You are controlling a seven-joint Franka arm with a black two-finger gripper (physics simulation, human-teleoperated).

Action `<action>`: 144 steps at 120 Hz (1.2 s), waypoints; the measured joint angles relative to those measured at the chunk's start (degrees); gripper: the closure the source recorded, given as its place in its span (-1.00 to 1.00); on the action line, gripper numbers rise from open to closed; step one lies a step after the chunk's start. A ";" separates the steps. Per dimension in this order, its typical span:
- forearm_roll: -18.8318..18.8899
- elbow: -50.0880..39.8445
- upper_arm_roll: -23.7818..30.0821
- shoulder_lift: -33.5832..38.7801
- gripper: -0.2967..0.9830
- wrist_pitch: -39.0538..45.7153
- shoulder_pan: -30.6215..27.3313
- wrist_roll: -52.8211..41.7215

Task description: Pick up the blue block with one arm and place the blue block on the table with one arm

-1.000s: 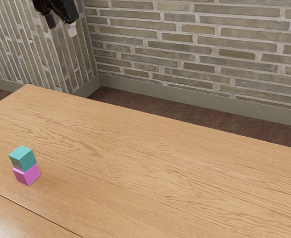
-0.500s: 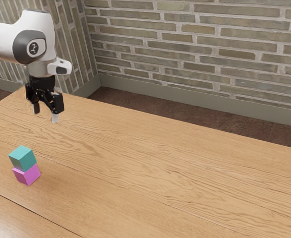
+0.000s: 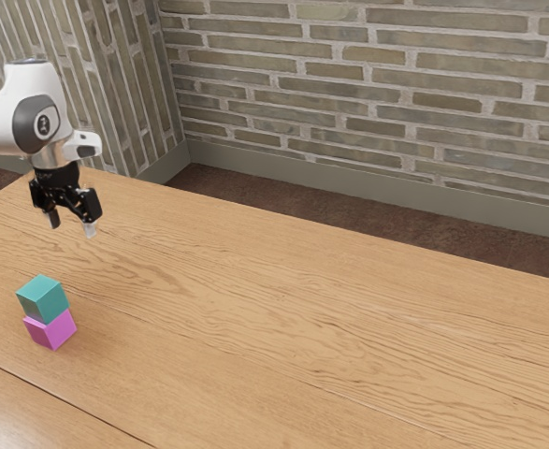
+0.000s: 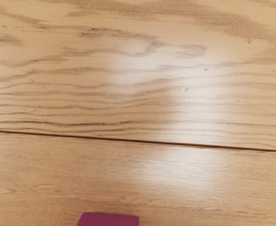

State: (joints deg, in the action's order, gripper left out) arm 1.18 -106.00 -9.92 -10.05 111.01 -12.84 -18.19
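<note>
My gripper [image 3: 71,227] is open at the exterior view's upper left, its two fingers apart and nothing between them. It hangs above the wooden table [image 3: 302,299], higher than the blocks and apart from them. The blue block [image 3: 42,299], teal in shade, rests on top of a pink block [image 3: 52,330] near the exterior view's left edge. In the wrist view, part of a dark purple block [image 4: 109,220] appears at the lower edge; which block of the stack this is, I cannot tell.
A thin dark seam [image 4: 147,141] crosses the tabletop in the wrist view. Behind the table stands a brick wall [image 3: 368,103] with a grey baseboard [image 3: 349,195].
From high at the exterior view's upper left, my hand has come down over the table, then moved slightly toward that view's left and a little lower. Both blocks have stayed put.
</note>
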 joint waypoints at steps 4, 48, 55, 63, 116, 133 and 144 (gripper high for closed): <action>-0.12 -0.17 -0.01 -0.47 -0.54 0.49 -0.36 -0.33; 0.39 -13.28 -1.19 3.85 -0.54 7.12 -2.12 -3.35; 1.52 -14.63 -1.23 4.36 -0.54 8.04 -2.04 -3.75; 2.85 -15.61 -1.24 4.73 -0.54 8.89 -2.00 -4.16; 7.17 -21.39 -2.03 6.24 -0.54 12.89 -1.98 -6.01; 7.29 -22.34 -2.03 6.24 -0.54 14.04 -1.95 -6.37; 7.32 -22.70 -2.05 6.29 -0.54 14.46 -1.99 -6.57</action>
State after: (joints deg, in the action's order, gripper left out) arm 8.50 -128.70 -11.97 -3.76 125.47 -14.84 -24.76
